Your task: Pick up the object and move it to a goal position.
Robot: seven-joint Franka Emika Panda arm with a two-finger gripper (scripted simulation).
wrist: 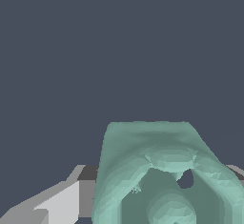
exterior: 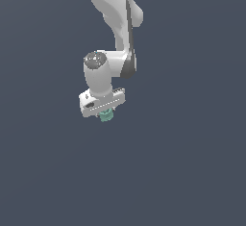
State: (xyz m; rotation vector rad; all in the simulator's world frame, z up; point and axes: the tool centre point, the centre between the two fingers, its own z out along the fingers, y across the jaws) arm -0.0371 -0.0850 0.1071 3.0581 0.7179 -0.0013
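The object (exterior: 107, 116), a small teal-green knobbly chunk, sticks out from under the white gripper (exterior: 105, 112) in the middle of the exterior view. In the wrist view the object (wrist: 157, 175) looms very close, its ringed, hollowed top facing the camera. It sits between the fingers: one grey-white finger (wrist: 62, 204) presses against its side, and only a sliver of the other finger (wrist: 236, 171) shows past its far side. The gripper is shut on the object. Most of the fingers are hidden in the exterior view.
The white arm (exterior: 115, 13) comes down from the upper edge of the exterior view. Around it there is only a flat dark blue-grey background (exterior: 192, 172), with no other objects or marker in view.
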